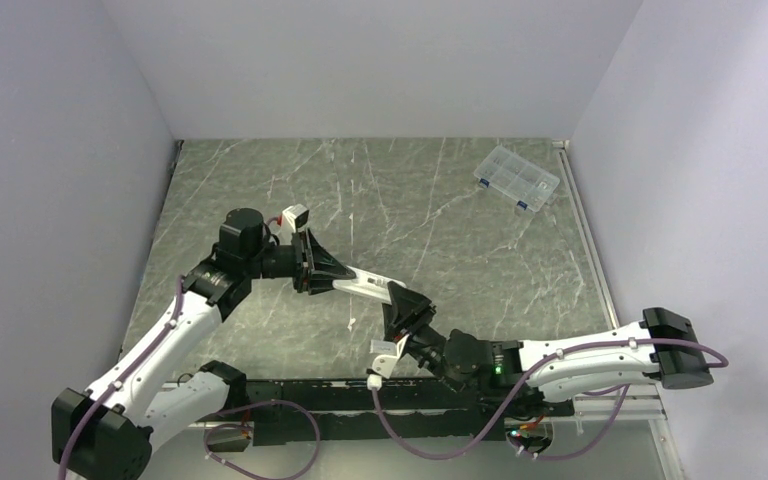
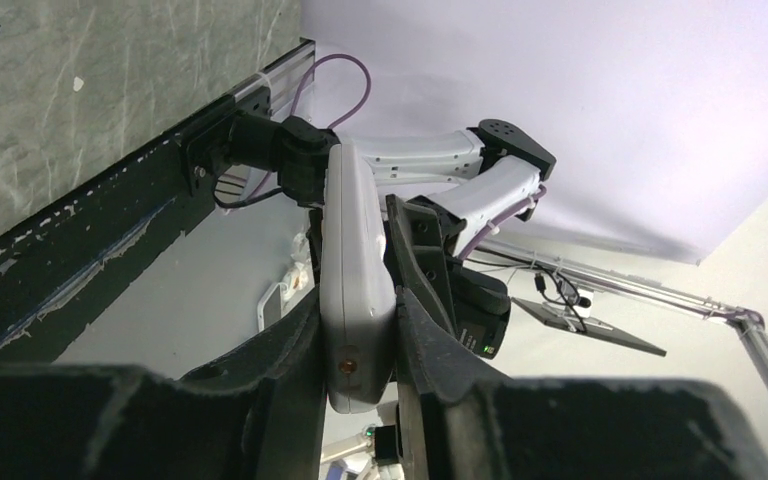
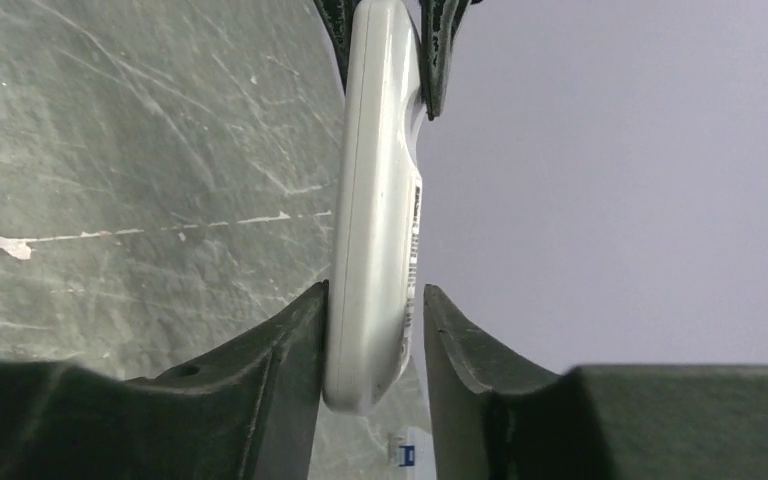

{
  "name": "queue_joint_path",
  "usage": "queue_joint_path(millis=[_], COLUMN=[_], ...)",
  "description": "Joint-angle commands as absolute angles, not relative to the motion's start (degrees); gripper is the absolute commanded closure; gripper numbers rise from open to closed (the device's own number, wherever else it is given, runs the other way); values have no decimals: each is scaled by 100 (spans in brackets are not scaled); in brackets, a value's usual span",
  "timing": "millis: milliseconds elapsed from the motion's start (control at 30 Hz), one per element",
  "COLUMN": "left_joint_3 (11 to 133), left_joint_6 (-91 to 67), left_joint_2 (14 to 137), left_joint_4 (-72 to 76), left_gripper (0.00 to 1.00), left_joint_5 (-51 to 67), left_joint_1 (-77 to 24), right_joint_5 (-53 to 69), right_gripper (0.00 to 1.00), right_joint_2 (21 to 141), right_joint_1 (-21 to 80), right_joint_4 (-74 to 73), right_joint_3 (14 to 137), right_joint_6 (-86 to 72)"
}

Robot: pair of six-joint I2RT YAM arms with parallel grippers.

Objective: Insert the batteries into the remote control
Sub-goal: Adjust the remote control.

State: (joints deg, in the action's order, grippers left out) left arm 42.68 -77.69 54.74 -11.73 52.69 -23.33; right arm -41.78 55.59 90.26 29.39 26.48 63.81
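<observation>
Black left tool (image 2: 358, 300) is clamping the white remote control (image 1: 365, 287) by one end above the counter (image 1: 410, 220); right tool (image 3: 372, 295) is hugging the other end, grip unclear. Side label (image 3: 416, 215) is showing print too small to read.

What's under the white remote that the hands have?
Grey marbled table, with the remote control lifted off it between the left hand and right hand. The patch straight beneath is hidden by the remote itself.
</observation>
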Motion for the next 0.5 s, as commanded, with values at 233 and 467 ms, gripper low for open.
queue_joint_path(millis=[233,467], left_joint_3=[4255,4228], left_joint_6=[-7411,-7136], left_joint_2=[5044,4960], left_joint_4=[-677,-668], left_gripper=[100,100], left_joint_5=[4987,4915], left_joint_1=[-2347,-2347], right_joint_5=[-3893,-3613], right_gripper=[42,39], right_joint_2=[4974,4241], right_joint_1=[9050,9052], right_joint_4=[1905,1247], right_joint_3=[2887,3027], right_joint_6=[5181,4262])
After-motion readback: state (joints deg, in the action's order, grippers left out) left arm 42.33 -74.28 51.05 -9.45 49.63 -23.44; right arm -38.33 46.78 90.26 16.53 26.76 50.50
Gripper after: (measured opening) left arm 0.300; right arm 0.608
